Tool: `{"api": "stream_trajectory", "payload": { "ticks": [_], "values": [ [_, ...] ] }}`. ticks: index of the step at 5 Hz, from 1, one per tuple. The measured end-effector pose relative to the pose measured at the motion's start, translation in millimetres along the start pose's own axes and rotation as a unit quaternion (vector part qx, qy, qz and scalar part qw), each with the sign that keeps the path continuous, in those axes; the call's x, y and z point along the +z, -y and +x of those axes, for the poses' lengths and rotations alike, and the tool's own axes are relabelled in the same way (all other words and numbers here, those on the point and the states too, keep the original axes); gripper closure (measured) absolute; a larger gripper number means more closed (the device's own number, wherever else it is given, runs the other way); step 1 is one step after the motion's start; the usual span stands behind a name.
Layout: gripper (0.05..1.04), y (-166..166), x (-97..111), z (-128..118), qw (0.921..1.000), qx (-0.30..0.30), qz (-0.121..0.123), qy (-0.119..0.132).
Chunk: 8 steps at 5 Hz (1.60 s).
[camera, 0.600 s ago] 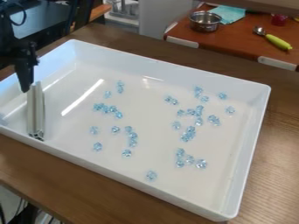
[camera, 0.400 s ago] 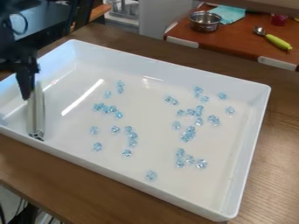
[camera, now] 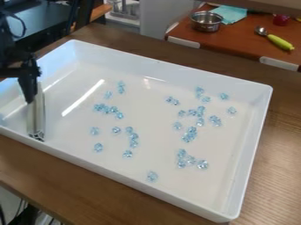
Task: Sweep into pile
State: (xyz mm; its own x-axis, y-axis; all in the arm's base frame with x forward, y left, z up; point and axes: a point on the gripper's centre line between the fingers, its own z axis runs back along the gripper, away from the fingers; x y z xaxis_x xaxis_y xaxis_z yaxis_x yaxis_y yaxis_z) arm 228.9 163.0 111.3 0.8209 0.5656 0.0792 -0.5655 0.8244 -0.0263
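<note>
The tray (camera: 150, 193) stands on the tabletop (camera: 276, 171), its left corner cut off by the view's edge. In it are clear blue beads (camera: 191, 131), loosely strewn rather than in one pile. Several small clusters lie in its right half, one of them toward the near edge; a few more clusters and singles lie around the middle, and one lone bead is near the near edge.

The tool (camera: 36, 116), pale and narrow, is inside the tray near the left corner, its lower end by the near edge. The gripper (camera: 29, 100) hangs over the same part, its tip overlapping the tool's upper end. Whether it is released, clenched or grasping the tool cannot be told.

Behind, on a reddish-brown table (camera: 226, 44), a metal pot (camera: 206, 22) sits near the left edge, its contents too small to make out. A blue-green cloth (camera: 230, 14) lies just beside it; farther right is a spoon (camera: 280, 42) with a yellow-green handle, near a red object (camera: 281, 19).
</note>
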Motion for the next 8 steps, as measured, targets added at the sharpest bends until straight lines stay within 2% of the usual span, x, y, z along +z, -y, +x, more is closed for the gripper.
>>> {"api": "stream_trajectory", "payload": {
  "ticks": [1,2,4,5,6,7,8],
  "values": [
    [0.083,1,0,3,0.9997,0.003,-0.024,0.010],
    [0.083,-1,-11,-2,0.9997,0.013,-0.017,0.012],
    [0.084,8,-14,5,0.9990,0.013,-0.002,0.043],
    [0.084,16,-17,4,0.9991,0.011,-0.004,0.040],
    [0.083,22,-20,-10,0.9997,0.015,-0.020,-0.001],
    [0.083,27,-20,-14,0.9994,0.018,-0.024,-0.017],
    [0.136,27,-17,-11,0.9995,0.019,-0.025,-0.012]
  ]
}}
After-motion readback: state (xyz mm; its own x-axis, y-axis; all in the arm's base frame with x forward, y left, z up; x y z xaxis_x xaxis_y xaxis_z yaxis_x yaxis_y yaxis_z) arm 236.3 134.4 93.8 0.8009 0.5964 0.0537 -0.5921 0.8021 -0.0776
